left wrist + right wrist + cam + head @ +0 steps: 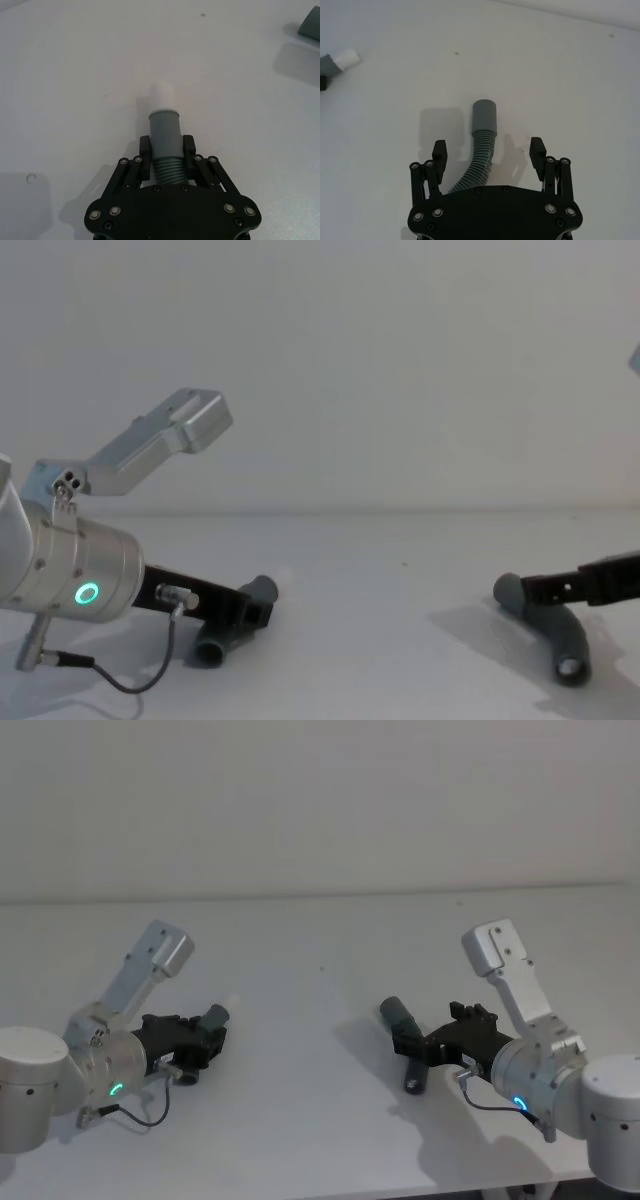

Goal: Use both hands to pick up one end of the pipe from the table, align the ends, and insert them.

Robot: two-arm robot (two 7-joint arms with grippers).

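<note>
On the white table (320,950) lie two dark grey corrugated pipe pieces. My left gripper (205,1040) (166,149) (250,615) is shut on the left piece (216,1018) (165,135) (215,640), just behind its grey cuff. The cuff's white tip (162,92) (346,59) points forward, low over the table. The right piece (408,1045) (482,140) (562,640) rests on the table with its plain grey socket (484,116) pointing away. My right gripper (435,1028) (488,149) (565,588) is open, its fingers apart from the hose on either side of the ribbed part.
A thin black cable (140,1115) loops from my left wrist to the gripper. Bare white tabletop lies between the two pieces, and a plain wall (320,800) stands behind the table's far edge.
</note>
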